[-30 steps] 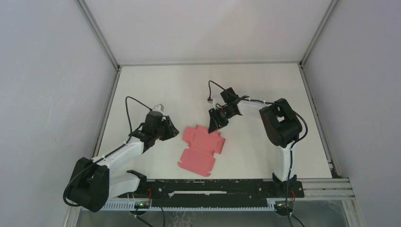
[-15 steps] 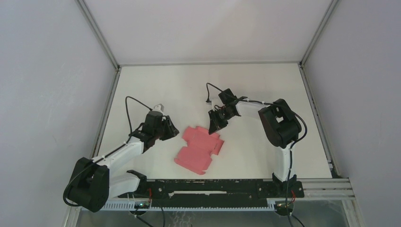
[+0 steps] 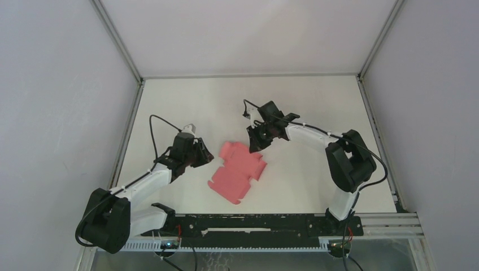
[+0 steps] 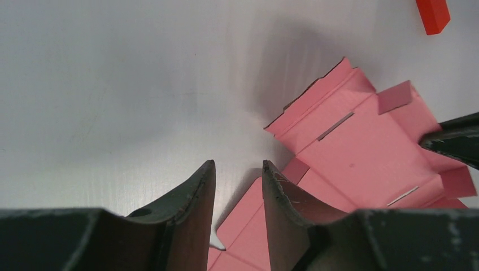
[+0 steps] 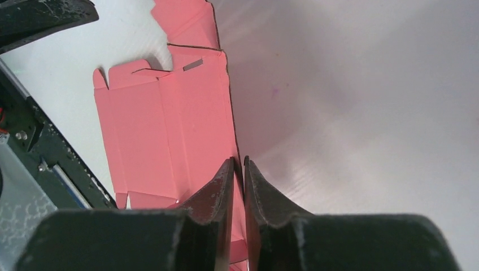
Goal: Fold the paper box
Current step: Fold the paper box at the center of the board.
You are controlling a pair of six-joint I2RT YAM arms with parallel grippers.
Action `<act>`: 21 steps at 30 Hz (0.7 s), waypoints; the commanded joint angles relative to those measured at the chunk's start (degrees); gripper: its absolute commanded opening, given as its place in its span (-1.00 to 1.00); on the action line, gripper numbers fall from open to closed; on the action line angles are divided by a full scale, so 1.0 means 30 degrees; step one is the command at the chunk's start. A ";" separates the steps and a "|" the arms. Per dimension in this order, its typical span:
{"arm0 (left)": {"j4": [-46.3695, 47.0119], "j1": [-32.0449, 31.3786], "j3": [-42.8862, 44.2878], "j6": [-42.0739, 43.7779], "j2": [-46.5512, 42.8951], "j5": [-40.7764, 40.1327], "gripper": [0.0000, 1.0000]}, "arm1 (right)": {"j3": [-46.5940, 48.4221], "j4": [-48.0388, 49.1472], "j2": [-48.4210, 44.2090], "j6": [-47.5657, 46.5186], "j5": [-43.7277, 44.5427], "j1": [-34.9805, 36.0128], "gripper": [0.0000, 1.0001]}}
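Top view: the box (image 3: 238, 171) lies opened out on the surface (image 3: 186, 101), near the middle and between the two hands.
Left arm (image 3: 144, 183): reaches from its base at the near left up and to the right, staying low over the surface.
Left hand (image 3: 208, 158): just beside the box's left edge. In the left wrist view the hand (image 4: 237, 166) is partly open and holds nothing. Bare surface shows between its fingers (image 4: 197, 189), and a corner of the box (image 4: 361, 147) lies under the right-side one.
Right arm (image 3: 308, 134): elbow out toward the right wall, forearm stretched leftward over the surface and angled down at the box's far edge.
Right hand (image 3: 255, 144): in the right wrist view the hand (image 5: 238, 165) is nearly closed. Its fingers (image 5: 217, 189) pinch the box's (image 5: 164, 124) thin edge, and pink card shows in the slit between them.
Box detail: panels, flaps and slots face up, and the sheet tilts where the right hand lifts its edge.
Red block (image 4: 432, 14): on the surface beyond the box, apart from it.
Change over the last second, right arm: the elbow has swung out to the right and nearer the base. The hand has moved slightly up, and its jaws have narrowed onto the card.
Change, box: it has turned and shifted with that hand, and its near end now sits farther left.
Change, left arm: it has held its place and the hand has kept the same opening.
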 commanded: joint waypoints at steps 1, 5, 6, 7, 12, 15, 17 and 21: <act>0.0933 0.0232 0.0247 0.0312 0.0004 -0.0382 -0.18 | -0.0102 -0.0575 -0.1781 -0.0335 0.3594 0.1010 -0.62; 0.1691 0.0495 0.0250 0.0253 0.0107 -0.0245 -0.18 | -0.0091 -0.1062 -0.2260 -0.0731 0.7005 0.2258 -0.62; 0.1914 0.0554 0.0255 0.0213 0.0176 -0.0185 -0.18 | -0.0086 -0.1172 -0.2258 -0.0762 0.7873 0.2652 -0.62; 0.2015 0.0638 0.0331 0.0197 0.0274 -0.0098 -0.18 | -0.0104 -0.1251 -0.2236 -0.0755 0.8805 0.2991 -0.62; 0.3395 0.0880 0.0489 0.0273 0.0896 0.0456 -0.18 | -0.0097 -0.1620 -0.1862 -0.0479 1.2422 0.4170 -0.63; 0.4543 0.1190 0.0669 0.0308 0.1721 0.0873 -0.18 | -0.0221 -0.1561 -0.1881 -0.0058 1.4085 0.4729 -0.64; 0.5505 0.1355 0.0695 0.0312 0.2367 0.1404 -0.19 | -0.0383 -0.1398 -0.2068 0.0025 1.4975 0.5020 -0.65; 0.7822 0.1457 0.0538 0.0326 0.3712 0.2947 -0.19 | -0.0626 -0.1261 -0.2682 -0.0031 1.6300 0.5438 -0.65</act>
